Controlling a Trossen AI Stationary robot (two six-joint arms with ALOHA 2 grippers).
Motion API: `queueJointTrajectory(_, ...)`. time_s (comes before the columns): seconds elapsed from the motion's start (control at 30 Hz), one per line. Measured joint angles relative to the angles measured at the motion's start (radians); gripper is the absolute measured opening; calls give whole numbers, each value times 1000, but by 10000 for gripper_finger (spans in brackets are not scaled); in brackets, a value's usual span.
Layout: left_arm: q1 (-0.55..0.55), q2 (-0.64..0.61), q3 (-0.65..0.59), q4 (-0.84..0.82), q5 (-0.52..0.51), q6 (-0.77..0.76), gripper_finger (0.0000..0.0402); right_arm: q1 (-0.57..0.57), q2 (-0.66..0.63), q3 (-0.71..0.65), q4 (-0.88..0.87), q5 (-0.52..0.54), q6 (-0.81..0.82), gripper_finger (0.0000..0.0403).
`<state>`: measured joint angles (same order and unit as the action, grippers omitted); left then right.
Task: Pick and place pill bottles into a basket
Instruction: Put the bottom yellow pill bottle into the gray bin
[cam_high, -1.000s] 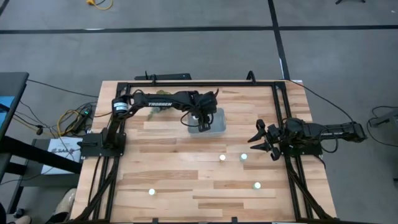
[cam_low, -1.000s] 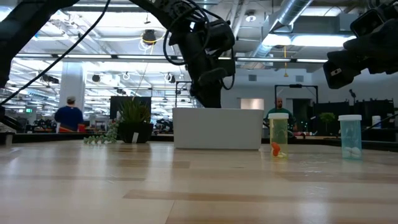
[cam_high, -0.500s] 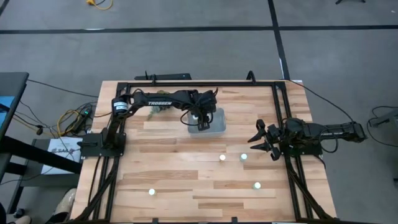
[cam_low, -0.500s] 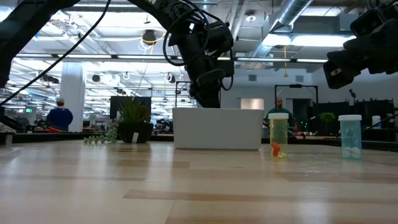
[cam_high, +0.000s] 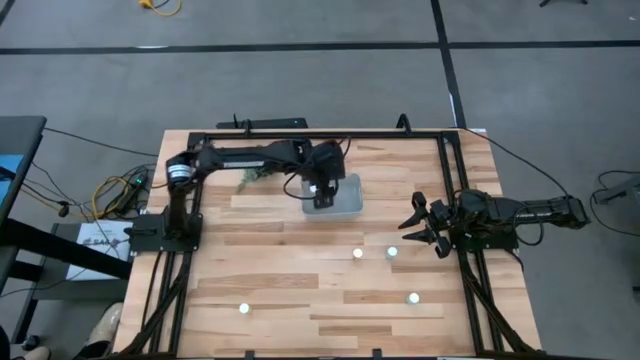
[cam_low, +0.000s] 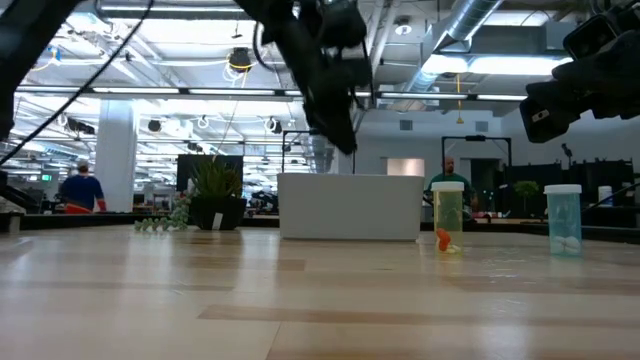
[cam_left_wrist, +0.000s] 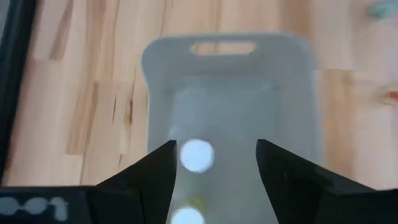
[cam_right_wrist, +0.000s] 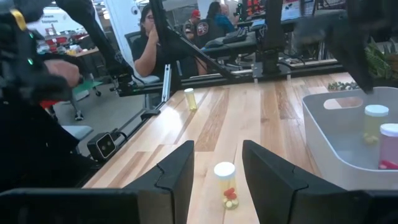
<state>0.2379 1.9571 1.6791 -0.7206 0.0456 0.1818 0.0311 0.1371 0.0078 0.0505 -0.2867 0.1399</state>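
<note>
The pale blue-grey basket (cam_high: 345, 197) stands at the table's far middle and holds two white-capped pill bottles (cam_left_wrist: 197, 154), (cam_left_wrist: 186, 216). My left gripper (cam_high: 323, 190) hangs open and empty above the basket, its fingers (cam_left_wrist: 155, 174) standing on either side of the bottles below. My right gripper (cam_high: 420, 226) is open and empty at the table's right side, above the tabletop. A bottle with orange pills (cam_right_wrist: 224, 185) stands just beyond its fingers. More bottles stand upright on the table (cam_high: 358, 253), (cam_high: 392, 252), (cam_high: 413, 298), (cam_high: 244, 308).
A green sprig (cam_high: 250, 176) lies left of the basket, under the left arm. A black metal frame (cam_high: 300, 134) runs along the table's far and side edges. People sit and walk in the room beyond the table (cam_right_wrist: 149, 43). Bare wood lies in the near middle.
My left gripper has gone up, out of the basket, and now hangs higher above it. The basket and the bottles on the table have stayed where they were.
</note>
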Motion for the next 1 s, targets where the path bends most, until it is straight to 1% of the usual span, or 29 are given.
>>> queueJointTrajectory(0.1, -35, -70, 0, -56, 0, 0, 209, 0, 0, 0, 0, 0, 0, 129)
queueJointTrajectory(0.23, -113, -152, 1, -163, -9, -23, 209, 0, 0, 0, 0, 0, 0, 129)
queueJointTrajectory(0.33, -191, -190, 0, -255, -69, -44, 209, 0, 0, 0, 0, 0, 0, 129)
queueJointTrajectory(0.4, -246, -212, 0, -291, -130, -79, 208, 0, 0, 0, 0, 0, 0, 129)
queueJointTrajectory(0.47, -303, -223, 0, -337, -165, -132, 208, 0, 0, 0, 0, 0, 0, 129)
queueJointTrajectory(0.63, -443, -231, 0, -420, -208, -331, 208, 0, 0, 0, 0, 0, 0, 129)
queueJointTrajectory(0.77, -555, -231, 0, -485, -254, -529, 208, 0, 0, 0, 0, 0, 0, 129)
queueJointTrajectory(1.0, -737, -231, 0, -505, -267, -894, 208, 0, 0, 0, 0, 0, 0, 129)
